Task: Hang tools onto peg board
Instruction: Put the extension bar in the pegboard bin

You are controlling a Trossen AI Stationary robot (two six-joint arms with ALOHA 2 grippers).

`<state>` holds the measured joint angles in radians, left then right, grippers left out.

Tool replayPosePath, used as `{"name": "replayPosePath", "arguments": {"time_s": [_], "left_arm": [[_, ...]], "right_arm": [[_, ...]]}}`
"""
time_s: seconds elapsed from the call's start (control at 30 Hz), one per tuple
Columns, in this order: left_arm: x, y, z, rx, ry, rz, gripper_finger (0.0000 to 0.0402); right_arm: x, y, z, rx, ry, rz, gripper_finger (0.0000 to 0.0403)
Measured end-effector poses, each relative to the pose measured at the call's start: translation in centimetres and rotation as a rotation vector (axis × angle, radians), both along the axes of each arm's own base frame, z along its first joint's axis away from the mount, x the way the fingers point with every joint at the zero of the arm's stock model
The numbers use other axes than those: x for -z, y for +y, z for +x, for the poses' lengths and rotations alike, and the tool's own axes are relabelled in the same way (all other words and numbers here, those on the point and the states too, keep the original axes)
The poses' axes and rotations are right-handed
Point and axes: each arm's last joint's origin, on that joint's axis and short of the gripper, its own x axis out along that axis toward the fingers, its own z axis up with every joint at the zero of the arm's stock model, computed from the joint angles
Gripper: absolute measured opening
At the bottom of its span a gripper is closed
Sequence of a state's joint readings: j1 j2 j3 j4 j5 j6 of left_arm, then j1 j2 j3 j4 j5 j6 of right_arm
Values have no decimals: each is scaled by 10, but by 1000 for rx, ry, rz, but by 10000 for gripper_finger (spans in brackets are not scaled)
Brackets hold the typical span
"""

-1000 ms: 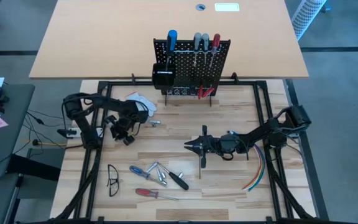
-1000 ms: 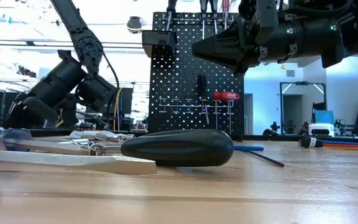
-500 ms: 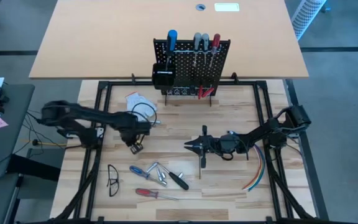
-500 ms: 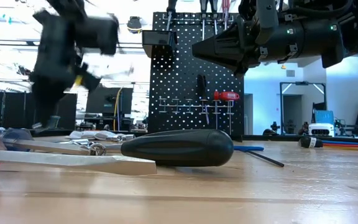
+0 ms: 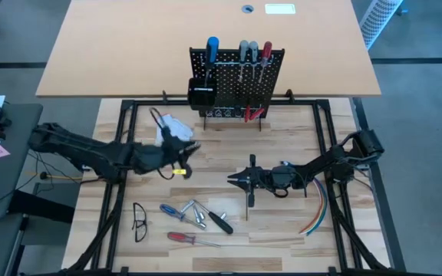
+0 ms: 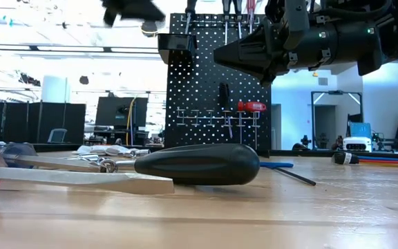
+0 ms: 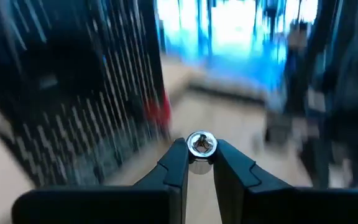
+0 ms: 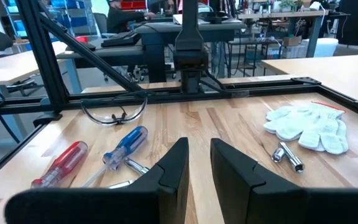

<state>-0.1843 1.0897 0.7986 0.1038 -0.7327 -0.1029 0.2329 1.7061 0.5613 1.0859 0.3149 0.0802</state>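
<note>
The black peg board [image 5: 236,80] stands upright at the table's far edge, with blue, grey and red tools hung on it. My left gripper [image 5: 192,150] hangs above the table left of centre, level, shut on a small silver bit [image 7: 201,144]. My right gripper [image 5: 231,180] hovers still at mid-table, pointing left. Its fingers [image 8: 199,146] stand slightly apart with nothing between them. Near the front edge lie a blue screwdriver [image 5: 171,209], silver bits [image 5: 196,215], a black screwdriver [image 5: 221,222] and a red screwdriver [image 5: 186,238]. Another silver bit [image 8: 288,155] lies beside the white glove [image 8: 306,127]. My left gripper pinches the silver bit between its two fingertips [image 7: 178,155]. The bit's round end with its recess [image 7: 201,142] faces back at the wrist camera. The fingers are about level and point right, past the front of the peg board. The bit is lifted clear of the table.
Safety glasses [image 5: 139,222] lie at the near left. A bundle of coloured cables [image 5: 317,215] lies under the right arm. A black bin [image 5: 201,95] hangs on the peg board's left side. Bare wood lies between the right gripper and the board.
My left gripper has risen from just above the table and swung toward the right and the peg board. It has tipped from pointing down to about level, staying shut. My right arm has kept still.
</note>
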Motion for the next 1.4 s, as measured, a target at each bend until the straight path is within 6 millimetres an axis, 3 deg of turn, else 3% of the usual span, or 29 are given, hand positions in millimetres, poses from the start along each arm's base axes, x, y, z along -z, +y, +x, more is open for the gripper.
{"name": "replayPosePath", "arguments": {"time_s": [0.17, 0.33, 0.5, 0.67, 0.9, 1.07, 1.2, 1.4], "left_arm": [[-36, 26, 5, -101, -111, 171, 38], [-60, 65, 6, -206, -107, 180, 38], [-70, 102, 19, -198, -55, 104, 38], [-67, 125, 41, -246, 115, 57, 57], [-71, 133, 57, -286, 231, 41, 111], [-76, 132, 54, -289, 221, 41, 134], [-82, 127, 40, -290, 252, 40, 148], [-101, 102, -2, -256, 276, 11, 149]], "right_arm": [[0, 0, 0, 0, 0, 0, 76], [0, 0, 0, 0, 1, 0, 76], [0, 0, 0, 0, 2, -1, 76], [0, 0, 0, 0, 5, -2, 76], [1, 0, 0, 0, 13, -4, 76], [1, 0, 0, 0, 14, -4, 76], [1, 0, 0, 0, 13, -5, 76], [2, 0, 0, 0, 21, -6, 76]]}}
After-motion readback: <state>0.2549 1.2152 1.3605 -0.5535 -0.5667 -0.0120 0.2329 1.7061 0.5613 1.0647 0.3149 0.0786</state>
